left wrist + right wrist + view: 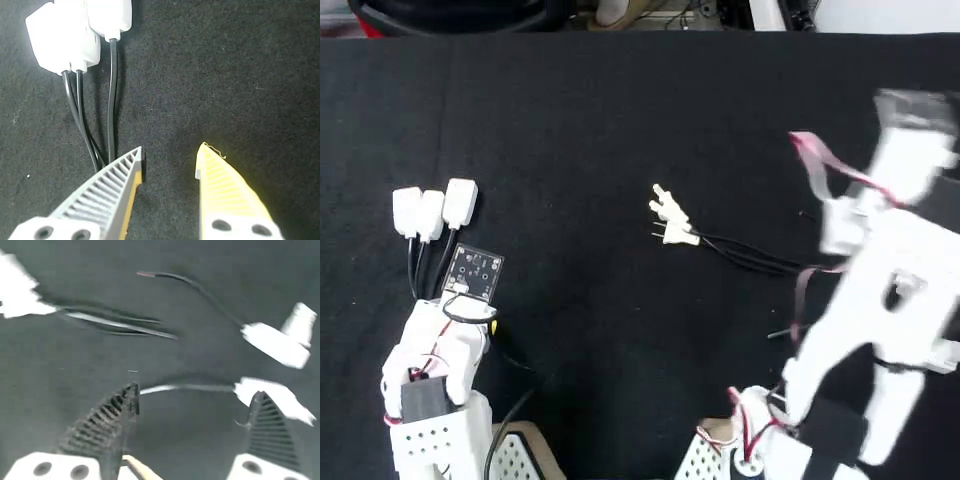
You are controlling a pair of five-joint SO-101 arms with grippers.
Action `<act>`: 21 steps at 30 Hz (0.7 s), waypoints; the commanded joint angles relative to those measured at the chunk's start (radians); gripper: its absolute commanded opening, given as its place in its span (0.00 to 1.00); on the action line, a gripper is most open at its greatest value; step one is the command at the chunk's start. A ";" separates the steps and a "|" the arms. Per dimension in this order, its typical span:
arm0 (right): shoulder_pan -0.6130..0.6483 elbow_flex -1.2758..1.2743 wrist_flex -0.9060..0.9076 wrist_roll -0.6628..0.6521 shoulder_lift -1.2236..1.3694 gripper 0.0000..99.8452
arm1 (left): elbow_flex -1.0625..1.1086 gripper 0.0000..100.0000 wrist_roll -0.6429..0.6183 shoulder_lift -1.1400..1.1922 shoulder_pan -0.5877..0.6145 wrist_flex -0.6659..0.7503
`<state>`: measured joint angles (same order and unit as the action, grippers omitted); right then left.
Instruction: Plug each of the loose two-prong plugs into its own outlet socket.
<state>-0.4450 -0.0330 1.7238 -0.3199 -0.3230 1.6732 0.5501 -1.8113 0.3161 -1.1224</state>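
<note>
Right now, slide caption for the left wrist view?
Open end effector over black cloth, three white sockets with black cords just ahead.

My high camera is fixed overhead and looks straight down on the black cloth-covered table (620, 110). It sits far enough back to take in nearly the whole top, including the cluster of three white outlet socket blocks on black cords (432, 208). My left wrist camera looks out past the left pincer (171, 148), close over the cloth, with that socket cluster just ahead; the high camera shares this patch. My right wrist camera looks past the right pincer (197, 390), well above the cloth, well apart from the socket cluster, onto the white two-prong plugs (272, 342), which the high camera also covers.
</note>
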 commanded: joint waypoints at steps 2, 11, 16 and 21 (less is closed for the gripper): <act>0.425 -0.128 -0.092 0.129 0.028 0.34 | -0.002 0.18 0.006 -0.008 0.010 -0.005; 0.652 -0.255 -0.566 0.534 0.381 0.34 | -0.002 0.18 0.006 -0.008 0.010 -0.006; 0.652 -0.151 -0.595 0.891 0.582 0.34 | -0.002 0.18 0.006 -0.008 0.010 -0.006; 0.652 -0.061 -0.595 1.011 0.690 0.34 | -0.002 0.18 0.006 -0.008 0.010 -0.006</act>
<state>0.1903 -0.1941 1.1408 0.5992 0.3199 1.6732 0.5501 -1.8113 0.3161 -1.1224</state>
